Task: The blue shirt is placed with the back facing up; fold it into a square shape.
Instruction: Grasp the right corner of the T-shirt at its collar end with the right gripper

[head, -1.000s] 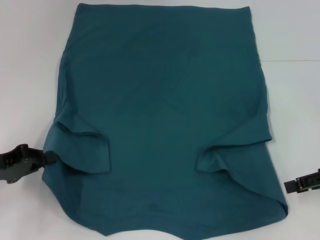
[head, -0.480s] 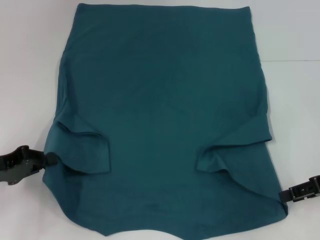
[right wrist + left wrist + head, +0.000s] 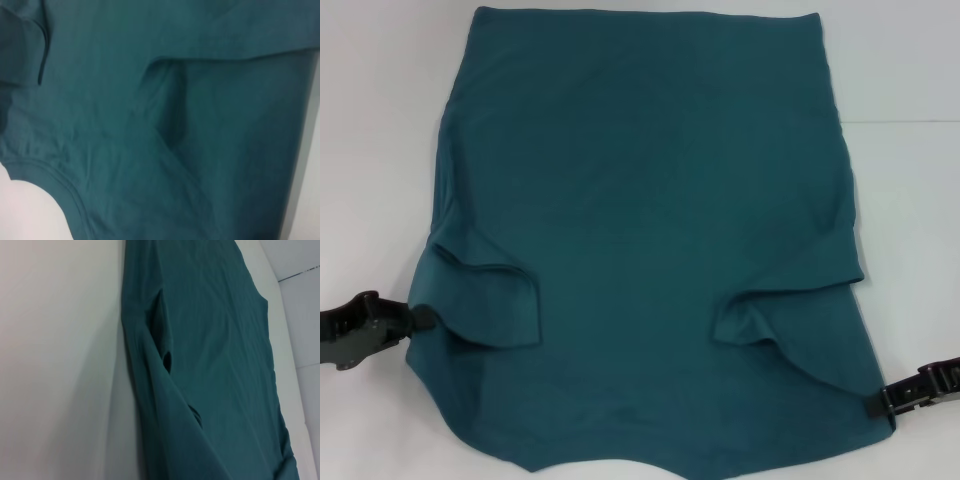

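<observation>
Black hands (image 3: pixel 418 316) (image 3: pixel 872 404) low at blue shirt's (image 3: pixel 650 230) side edges.

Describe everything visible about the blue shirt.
The blue shirt is plain dark teal soft fabric, lying flat on the white table; no print shows. Both sleeves are folded inward over the body, leaving loose creased flaps. The curved near edge points toward the robot. The left tool meets its left edge by the folded sleeve; the right tool meets its near right corner.
</observation>
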